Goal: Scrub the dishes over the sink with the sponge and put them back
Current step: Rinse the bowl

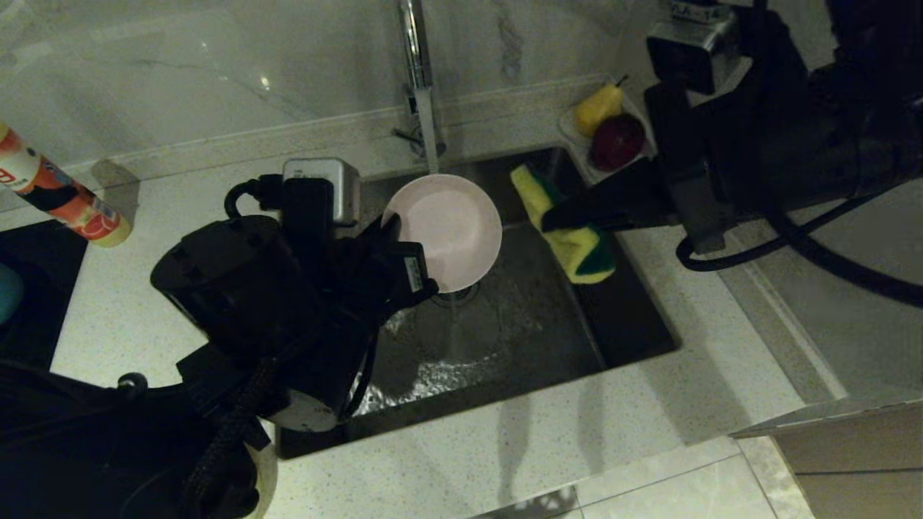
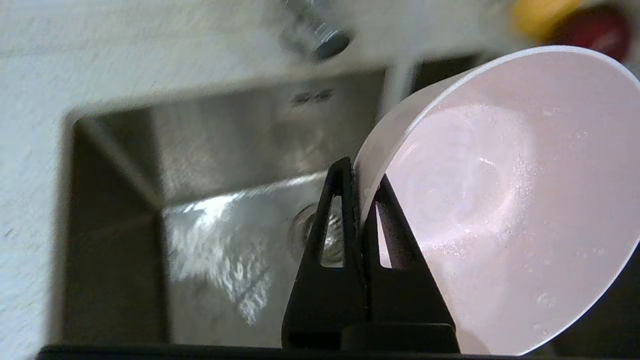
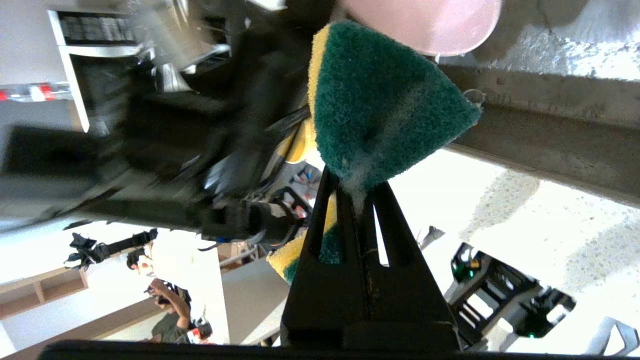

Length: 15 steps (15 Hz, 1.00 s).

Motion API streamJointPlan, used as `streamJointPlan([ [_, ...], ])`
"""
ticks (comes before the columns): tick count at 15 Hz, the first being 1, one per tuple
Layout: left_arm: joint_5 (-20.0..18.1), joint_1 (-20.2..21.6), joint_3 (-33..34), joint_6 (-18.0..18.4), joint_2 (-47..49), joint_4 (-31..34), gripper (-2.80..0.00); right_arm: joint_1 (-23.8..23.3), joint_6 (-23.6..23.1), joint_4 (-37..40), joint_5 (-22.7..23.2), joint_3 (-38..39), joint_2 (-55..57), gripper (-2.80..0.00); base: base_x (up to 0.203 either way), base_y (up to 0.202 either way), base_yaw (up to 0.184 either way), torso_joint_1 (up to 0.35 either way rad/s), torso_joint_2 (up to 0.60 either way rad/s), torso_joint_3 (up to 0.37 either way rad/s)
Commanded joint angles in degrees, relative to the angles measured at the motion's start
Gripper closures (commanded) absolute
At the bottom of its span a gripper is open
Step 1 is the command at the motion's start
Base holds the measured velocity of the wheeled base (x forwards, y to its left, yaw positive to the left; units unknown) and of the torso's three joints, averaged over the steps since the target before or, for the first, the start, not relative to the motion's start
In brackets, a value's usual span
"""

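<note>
From my head camera: my left gripper pinches the rim of the pale pink round plastic bowl, tilted on edge over the square stainless steel sink, where water runs from the chrome faucet. Just right of the bowl, my right gripper clamps the bent yellow-and-green rectangular sponge; the two stay apart.

Left wrist: my fingers are closed tight on the wet bowl's rim, above the drain.

Right wrist: my fingers are squeezed shut on the folded sponge, green face showing.
</note>
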Motion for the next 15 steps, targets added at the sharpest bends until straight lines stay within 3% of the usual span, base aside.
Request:
streamJointPlan([
  [1, 0.2, 2.3, -1.6, -2.9, 0.9, 5.4, 0.0, 0.0, 0.1, 1.6, 0.2, -0.2, -4.8, 0.0, 0.0, 0.0, 0.0, 0.0, 0.0, 0.0],
  [4, -0.8, 4.5, -7.4, -13.6, 0.9, 24.4, 0.0, -1.2, 0.1, 3.8, 0.2, 0.8, -8.5, 0.0, 0.0, 0.0, 0.0, 0.0, 0.0, 0.0],
  [7, -7.2, 7.3, -17.1, -26.8, 1.3, 44.6, 0.0, -2.7, 0.1, 4.2, 0.2, 3.7, -12.6, 0.0, 0.0, 0.0, 0.0, 0.0, 0.0, 0.0],
  [9, -9.3, 9.2, -24.3, -31.7, 3.7, 51.3, 0.0, -3.4, -0.1, 3.9, 0.2, 7.1, -15.3, 0.0, 0.0, 0.0, 0.0, 0.0, 0.0, 0.0],
  [13, -10.1, 12.9, -37.8, -43.7, 10.1, 66.9, 0.0, -5.6, -0.2, 3.9, 0.7, 10.4, -18.7, 0.0, 0.0, 0.0, 0.0, 0.0, 0.0, 0.0],
  [15, -10.3, 14.0, -42.9, -48.2, 12.6, 71.7, 0.0, -5.8, -0.2, 3.7, 0.7, 12.1, -20.0, 0.0, 0.0, 0.0, 0.0, 0.0, 0.0, 0.0],
])
